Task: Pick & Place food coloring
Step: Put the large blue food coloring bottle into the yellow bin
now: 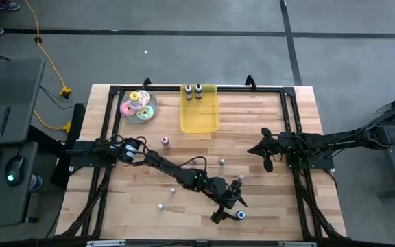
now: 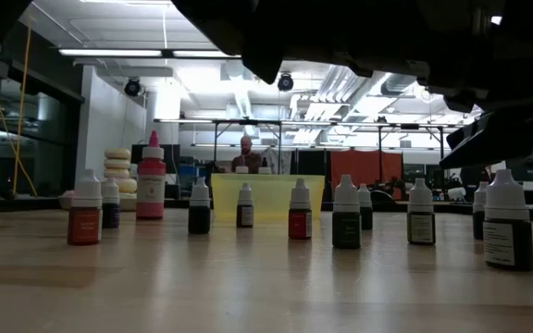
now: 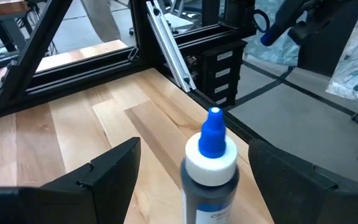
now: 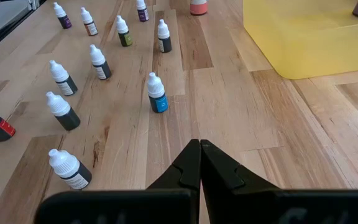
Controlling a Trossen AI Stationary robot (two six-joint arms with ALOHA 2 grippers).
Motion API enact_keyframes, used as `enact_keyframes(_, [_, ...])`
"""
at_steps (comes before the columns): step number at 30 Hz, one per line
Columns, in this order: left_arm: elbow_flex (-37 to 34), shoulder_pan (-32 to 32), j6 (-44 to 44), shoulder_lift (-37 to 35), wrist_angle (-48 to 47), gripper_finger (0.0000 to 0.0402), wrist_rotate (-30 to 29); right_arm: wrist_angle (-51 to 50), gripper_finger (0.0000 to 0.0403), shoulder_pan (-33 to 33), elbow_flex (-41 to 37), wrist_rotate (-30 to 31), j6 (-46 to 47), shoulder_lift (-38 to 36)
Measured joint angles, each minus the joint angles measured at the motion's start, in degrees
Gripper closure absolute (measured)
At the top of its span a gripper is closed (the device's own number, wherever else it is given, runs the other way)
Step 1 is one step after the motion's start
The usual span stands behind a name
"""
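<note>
Blue-capped food coloring bottle (image 3: 210, 168) upright on wooden table (image 1: 266, 206), near the front edge, between the wide-open fingers (image 3: 104, 174) of left gripper (image 1: 230, 206), not yet held. Two bottles (image 1: 193, 90) already in yellow tray (image 1: 199, 116). Many other bottles (image 4: 157, 93) still scattered on the boards, so probably only at the beginning. Right gripper (image 4: 199, 163) closed and empty, waiting near the right side.
</note>
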Motion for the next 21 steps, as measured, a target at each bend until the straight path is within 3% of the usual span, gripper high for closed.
enact_keyframes(4, [0.0, -0.2, 0.0, 0.0, -0.4, 0.0117, 0.1, 0.0, 0.0402, 0.0, 0.0, 0.0, 0.0, 0.0])
enact_keyframes(14, [0.0, -0.2, -0.2, 0.0, -1.3, 0.0183, 0.0, 0.0, 0.0402, 0.0, 0.0, 0.0, 0.0, 0.0])
enact_keyframes(21, [0.0, -0.5, -0.2, 0.0, -1.2, 0.0191, 1.7, 0.0, 0.0402, 0.0, 0.0, 0.0, 0.0, 0.0])
